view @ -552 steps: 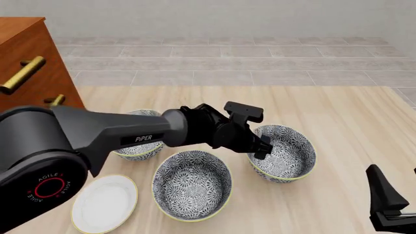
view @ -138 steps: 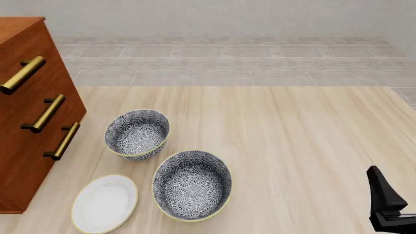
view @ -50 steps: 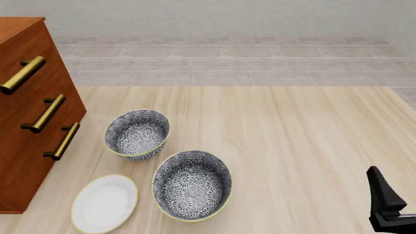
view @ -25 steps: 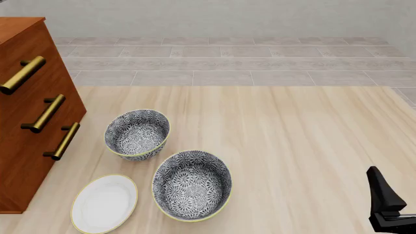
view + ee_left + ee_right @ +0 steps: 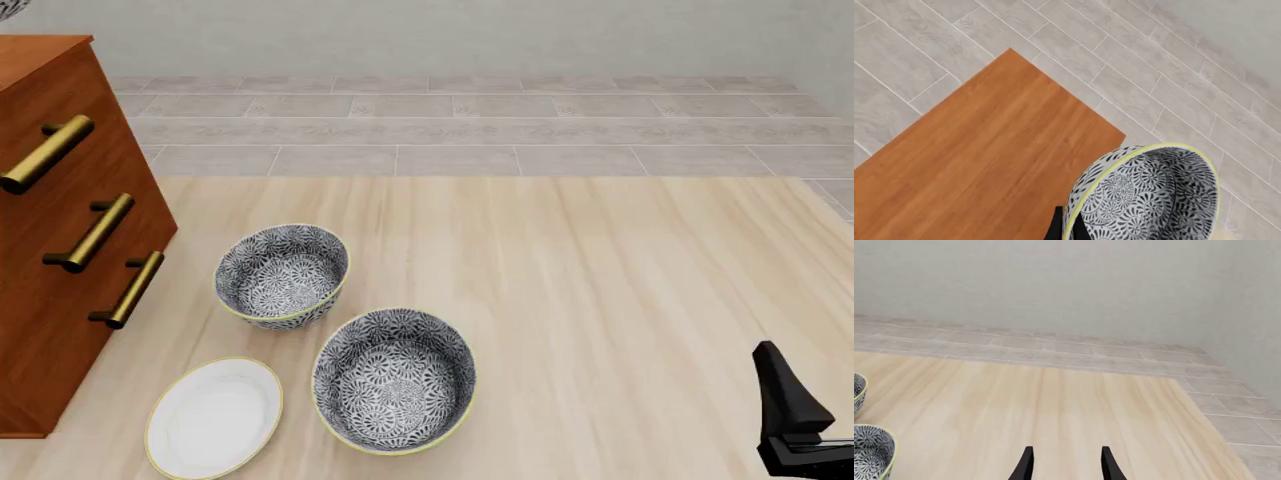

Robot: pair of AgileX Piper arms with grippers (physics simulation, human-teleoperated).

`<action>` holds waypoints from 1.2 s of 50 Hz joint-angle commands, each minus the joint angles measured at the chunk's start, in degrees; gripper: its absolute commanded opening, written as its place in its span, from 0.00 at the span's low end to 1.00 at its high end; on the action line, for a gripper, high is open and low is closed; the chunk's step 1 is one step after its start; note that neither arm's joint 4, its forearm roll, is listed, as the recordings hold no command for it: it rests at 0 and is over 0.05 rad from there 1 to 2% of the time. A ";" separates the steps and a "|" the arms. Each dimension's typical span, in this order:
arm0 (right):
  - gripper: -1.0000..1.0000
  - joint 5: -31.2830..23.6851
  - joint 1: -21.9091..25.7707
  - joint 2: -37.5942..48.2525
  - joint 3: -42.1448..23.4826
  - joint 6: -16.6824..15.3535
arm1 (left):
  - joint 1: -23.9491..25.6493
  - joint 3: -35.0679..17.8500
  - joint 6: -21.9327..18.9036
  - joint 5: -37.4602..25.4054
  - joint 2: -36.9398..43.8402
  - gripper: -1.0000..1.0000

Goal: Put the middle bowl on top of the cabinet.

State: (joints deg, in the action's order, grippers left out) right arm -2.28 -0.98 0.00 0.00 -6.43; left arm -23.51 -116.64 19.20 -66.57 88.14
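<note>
Hanging above the cabinet (image 5: 981,165), the right bowl (image 5: 1147,195) was pinched at its rim by the left end effector (image 5: 1066,227), whose dark fingers straddled the yellow edge — the bowl tilted, its mouth facing sideways. From the wrist camera it lay over the cabinet top's corner, partly beyond the edge above the tiled floor (image 5: 914,55), so the coming move likely needed a shift inward before lowering. Two patterned bowls (image 5: 282,275) and a white plate (image 5: 214,416) sat on the bench (image 5: 601,300). The right end effector (image 5: 1065,462) idled low, fingers spread and empty.
</note>
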 commanded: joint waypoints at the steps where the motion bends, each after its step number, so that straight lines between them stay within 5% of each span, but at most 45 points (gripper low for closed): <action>1: 1.00 0.00 -0.02 0.00 0.00 -0.06 | -1.43 0.88 -0.07 1.04 0.83 0.00; 60: 1.00 -0.04 0.01 0.00 0.00 -0.61 | -6.51 12.30 7.60 6.92 -0.51 0.00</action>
State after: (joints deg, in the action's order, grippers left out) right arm -2.34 -1.01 0.00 0.00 -6.99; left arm -29.17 -106.20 25.71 -60.97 88.26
